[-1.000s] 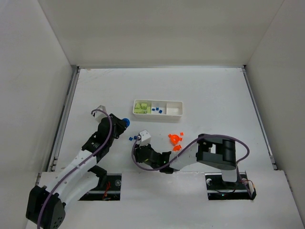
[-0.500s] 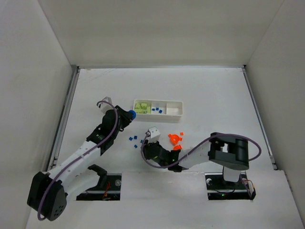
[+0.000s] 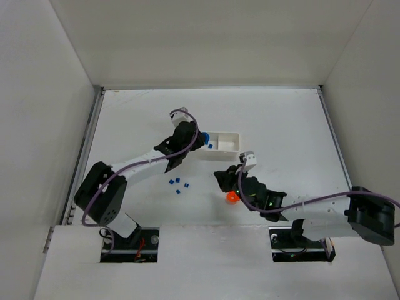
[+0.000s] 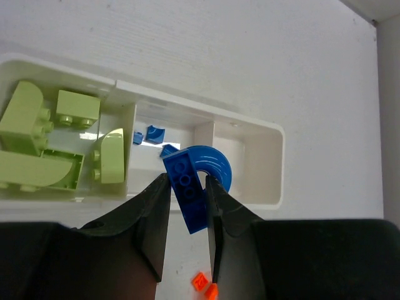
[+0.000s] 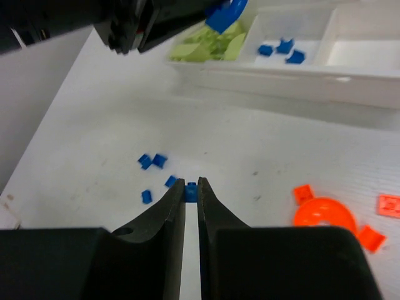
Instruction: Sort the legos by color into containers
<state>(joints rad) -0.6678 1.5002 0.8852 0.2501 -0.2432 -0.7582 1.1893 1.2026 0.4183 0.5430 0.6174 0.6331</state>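
Observation:
The white tray [image 3: 232,134] stands at mid-table. Light green legos [image 4: 37,134] fill its left compartment, small blue bits [image 4: 153,134] lie in the middle one, and the right one [image 4: 250,165] is bare. My left gripper [image 3: 195,140] is shut on a blue arch brick [image 4: 192,184] and holds it over the middle compartment. My right gripper [image 3: 221,177] is shut on a tiny blue brick [image 5: 191,191], above the table right of the loose blue legos [image 3: 178,185]. Orange legos [image 3: 232,197], one a round piece [image 5: 324,214], lie under my right arm.
Two small orange bits [image 4: 205,285] show between my left fingers, on the table below. White walls enclose the table on three sides. The tray also shows in the right wrist view [image 5: 294,78], with my left gripper above its left end.
My left arm has swung right from the table's left side to the tray, carrying the blue arch brick. My right gripper has moved right and away from the blue pile, holding a blue brick.

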